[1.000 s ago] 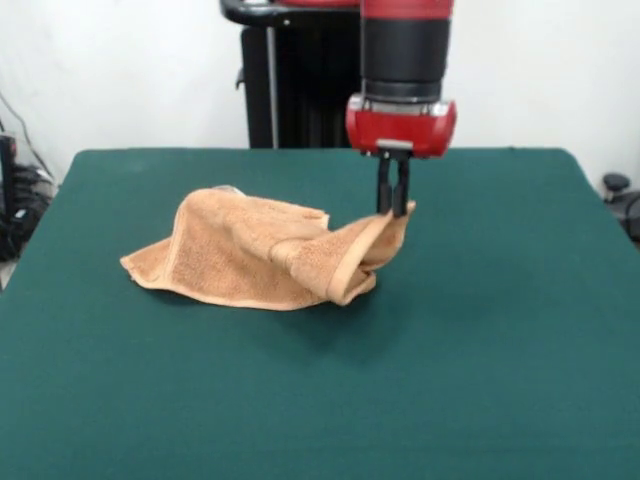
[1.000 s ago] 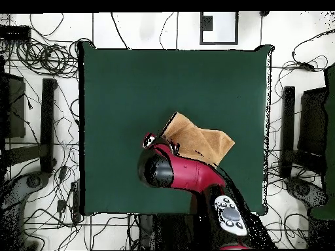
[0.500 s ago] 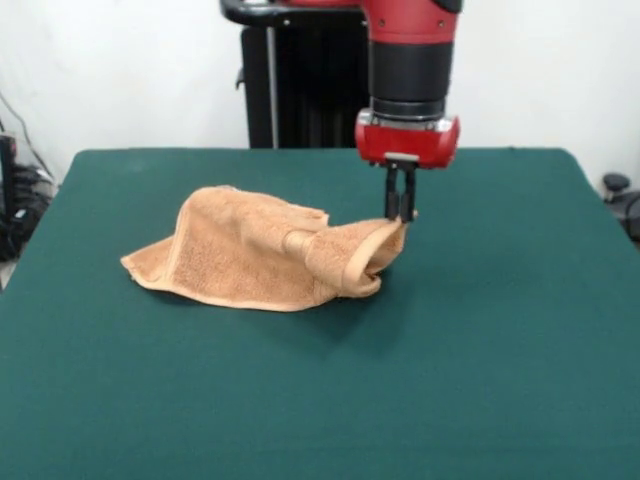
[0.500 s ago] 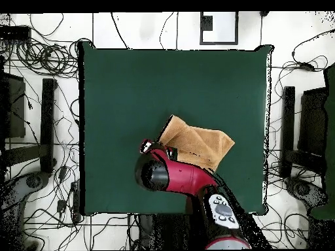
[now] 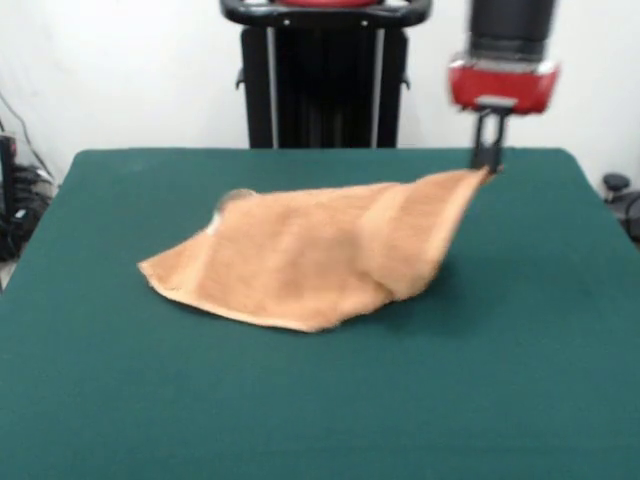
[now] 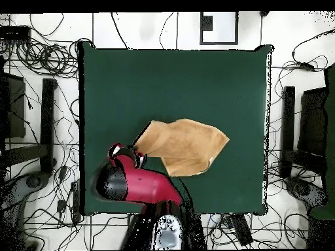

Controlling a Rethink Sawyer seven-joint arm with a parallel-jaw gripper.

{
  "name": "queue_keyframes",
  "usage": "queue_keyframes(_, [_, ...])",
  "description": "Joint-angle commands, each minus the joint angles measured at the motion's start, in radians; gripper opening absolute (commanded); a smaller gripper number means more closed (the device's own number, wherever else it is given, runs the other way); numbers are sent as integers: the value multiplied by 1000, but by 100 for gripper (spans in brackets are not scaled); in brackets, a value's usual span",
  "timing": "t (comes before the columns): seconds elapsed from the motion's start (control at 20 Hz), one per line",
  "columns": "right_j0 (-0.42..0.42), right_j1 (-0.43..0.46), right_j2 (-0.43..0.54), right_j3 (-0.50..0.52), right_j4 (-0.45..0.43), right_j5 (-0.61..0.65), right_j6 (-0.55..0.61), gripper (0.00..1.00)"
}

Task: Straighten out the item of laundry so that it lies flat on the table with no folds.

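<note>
The gripper (image 5: pixel 487 165) pinches one corner of the orange-tan terry towel (image 5: pixel 310 255), lifting it taut toward a far corner of the green felt table (image 5: pixel 320 400).

1. No readable text, label, brand, number or sign anywhere, in either view.
2. The towel (image 5: pixel 320 255) carries no lettering that can be made out.
3. The table (image 5: pixel 300 400) is plain green, unmarked from edge to edge.

The arm (image 5: pixel 505 40) is a black cylinder above a red wrist housing.
</note>
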Motion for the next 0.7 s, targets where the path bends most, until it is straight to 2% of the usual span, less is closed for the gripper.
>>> queue_keyframes(0.05, [209,-6,-134,-56,185,210,426,0])
queue_keyframes(0.25, [217,7,-131,-50,209,185,415,0])
queue_keyframes(0.7, [117,-2,-28,38,180,58,361,0])
